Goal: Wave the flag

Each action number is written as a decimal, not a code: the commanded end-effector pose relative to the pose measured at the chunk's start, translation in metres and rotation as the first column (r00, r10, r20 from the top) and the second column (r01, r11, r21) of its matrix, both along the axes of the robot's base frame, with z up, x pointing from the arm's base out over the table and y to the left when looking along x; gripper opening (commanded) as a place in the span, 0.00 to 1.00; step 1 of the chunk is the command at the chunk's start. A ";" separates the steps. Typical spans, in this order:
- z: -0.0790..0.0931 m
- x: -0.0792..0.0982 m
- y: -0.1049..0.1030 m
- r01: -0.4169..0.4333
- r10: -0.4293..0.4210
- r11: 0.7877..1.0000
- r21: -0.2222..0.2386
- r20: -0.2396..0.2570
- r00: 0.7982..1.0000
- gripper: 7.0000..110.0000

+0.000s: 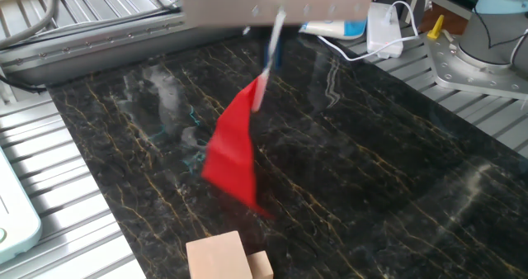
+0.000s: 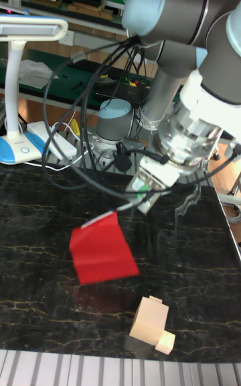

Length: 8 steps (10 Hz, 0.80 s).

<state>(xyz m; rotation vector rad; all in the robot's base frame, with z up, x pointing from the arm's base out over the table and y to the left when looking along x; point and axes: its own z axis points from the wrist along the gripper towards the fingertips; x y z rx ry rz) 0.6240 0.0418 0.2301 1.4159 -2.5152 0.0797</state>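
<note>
The flag is a bright red cloth on a thin white stick, hanging in the air above the dark marbled table. In the tall fixed view the flag hangs left of and below my gripper, which is shut on the upper end of the stick. In the fixed view only the lower edge of the gripper shows at the top of the frame, blurred, with the stick slanting down from it to the cloth. The fingertips themselves are hard to make out.
Pale wooden blocks lie near the table's front edge, also seen as blocks below the flag. A white desk lamp stands at the back left. Cables and a white adapter lie behind the table.
</note>
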 end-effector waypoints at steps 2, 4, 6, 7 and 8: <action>0.029 -0.067 0.008 0.072 -0.069 0.997 0.014 -0.141 0.988 0.00; 0.033 -0.082 0.022 0.108 -0.097 0.993 0.056 -0.175 0.980 0.00; 0.042 -0.111 0.049 0.225 -0.193 0.969 0.099 -0.262 0.946 0.00; 0.045 -0.115 0.055 0.261 -0.224 0.960 0.100 -0.283 0.933 0.00; 0.044 -0.114 0.054 0.273 -0.238 0.958 0.091 -0.280 0.930 0.00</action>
